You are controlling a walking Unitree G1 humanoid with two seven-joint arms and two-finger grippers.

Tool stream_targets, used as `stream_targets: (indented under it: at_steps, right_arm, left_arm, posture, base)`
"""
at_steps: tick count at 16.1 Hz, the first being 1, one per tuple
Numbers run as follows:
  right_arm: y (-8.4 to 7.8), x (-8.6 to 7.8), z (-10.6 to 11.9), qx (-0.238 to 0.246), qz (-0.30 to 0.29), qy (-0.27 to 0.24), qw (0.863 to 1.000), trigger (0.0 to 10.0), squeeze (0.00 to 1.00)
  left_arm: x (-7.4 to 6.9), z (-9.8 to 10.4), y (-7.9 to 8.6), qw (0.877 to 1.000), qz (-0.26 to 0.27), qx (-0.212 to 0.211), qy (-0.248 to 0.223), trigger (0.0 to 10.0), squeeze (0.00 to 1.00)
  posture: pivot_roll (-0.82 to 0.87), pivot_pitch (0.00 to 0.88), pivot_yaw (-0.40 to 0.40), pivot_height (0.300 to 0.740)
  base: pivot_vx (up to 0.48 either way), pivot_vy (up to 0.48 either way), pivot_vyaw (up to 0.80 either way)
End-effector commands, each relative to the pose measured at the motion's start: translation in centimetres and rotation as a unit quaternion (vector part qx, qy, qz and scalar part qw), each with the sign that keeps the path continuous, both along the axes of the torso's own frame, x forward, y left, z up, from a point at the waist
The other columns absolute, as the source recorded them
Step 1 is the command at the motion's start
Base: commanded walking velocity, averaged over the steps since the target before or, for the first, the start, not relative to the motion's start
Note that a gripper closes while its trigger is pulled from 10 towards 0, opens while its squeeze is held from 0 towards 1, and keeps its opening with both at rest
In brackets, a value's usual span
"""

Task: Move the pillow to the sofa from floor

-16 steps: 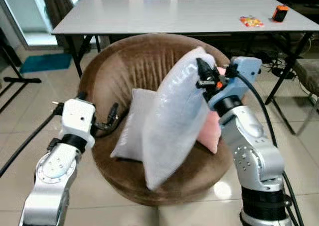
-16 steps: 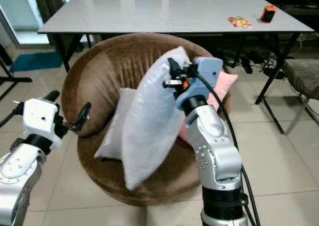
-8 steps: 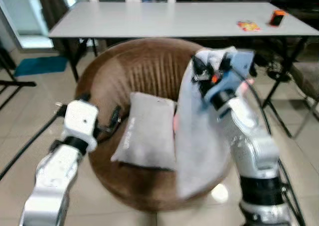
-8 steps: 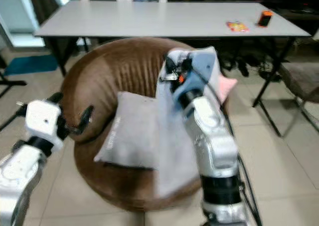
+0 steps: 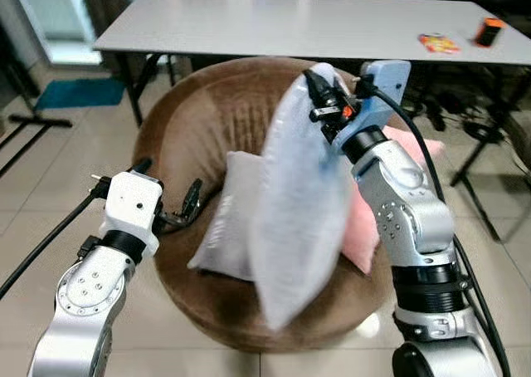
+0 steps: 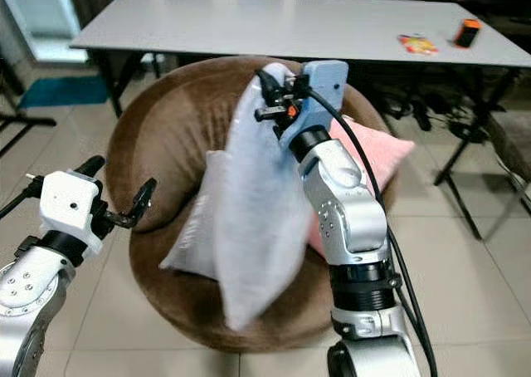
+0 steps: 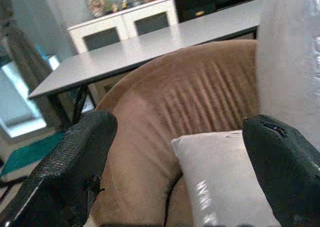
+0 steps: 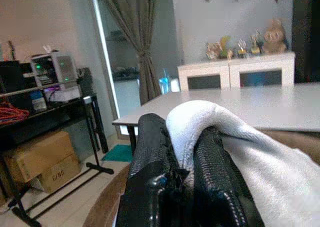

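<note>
Nearest the camera, at 9 o'clock, the left gripper [image 5: 170, 207] hung with its fingers [image 7: 80, 162] spread wide and empty, just off the front-left rim of the round brown sofa [image 5: 207, 111]. At centre, the grey pillow [image 5: 299, 203] hung upright over the seat, its top corner pinched between the closed fingers [image 8: 150, 187] of the right gripper [image 5: 319, 99] at 12 o'clock; whether its lower end touched the seat could not be told. Behind it, a second grey cushion [image 5: 228, 219] leaned on the backrest at 9 o'clock and a pink cushion [image 5: 406, 157] showed at 3 o'clock. Farther back stood a long grey table [image 5: 274, 24], with a small orange object [image 5: 489, 31] and a colourful packet [image 5: 438, 41] at 1 o'clock.
</note>
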State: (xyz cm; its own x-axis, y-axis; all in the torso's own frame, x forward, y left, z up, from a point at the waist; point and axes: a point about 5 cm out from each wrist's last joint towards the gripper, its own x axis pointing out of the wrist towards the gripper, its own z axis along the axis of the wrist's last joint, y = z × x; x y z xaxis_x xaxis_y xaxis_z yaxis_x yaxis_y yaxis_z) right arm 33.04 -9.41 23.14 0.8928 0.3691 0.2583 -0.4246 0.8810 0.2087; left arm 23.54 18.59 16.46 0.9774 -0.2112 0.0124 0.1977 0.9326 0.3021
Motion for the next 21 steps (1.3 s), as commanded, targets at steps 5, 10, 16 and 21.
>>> stream_targets:
  at_steps: [5,10,16,21]
  right_arm:
    - [-1.9,-1.0,-1.1,0.054,-0.056,0.025,0.997,10.0,0.00]
    - [-1.5,-2.1,-1.1,0.061,-0.018,0.029,0.998,10.0,0.00]
    - [0.8,-2.6,-0.3,0.051,0.068,0.015,0.996,10.0,0.00]
    - [2.1,-1.0,1.1,0.083,0.190,0.018,0.978,10.0,0.00]
  left_arm:
    - [0.2,0.2,0.0,1.000,-0.007,0.006,0.001,10.0,0.00]
    - [0.7,0.1,-0.6,1.000,-0.029,0.009,0.007,10.0,0.00]
    - [0.1,-0.5,-1.3,0.998,-0.060,0.017,0.022,10.0,0.00]
    - [-1.6,-1.8,-0.8,0.986,-0.131,0.041,0.100,10.0,0.00]
  posture:
    - [0.06,0.000,0.009,0.740]
    - [0.04,0.000,0.046,0.740]
    - [0.05,0.000,0.034,0.740]
    - [0.07,0.000,0.015,0.740]
  base:
    - [0.346,0.000,0.00]
    - [0.348,0.000,0.00]
    - [0.103,0.000,0.40]
    - [0.000,0.000,0.00]
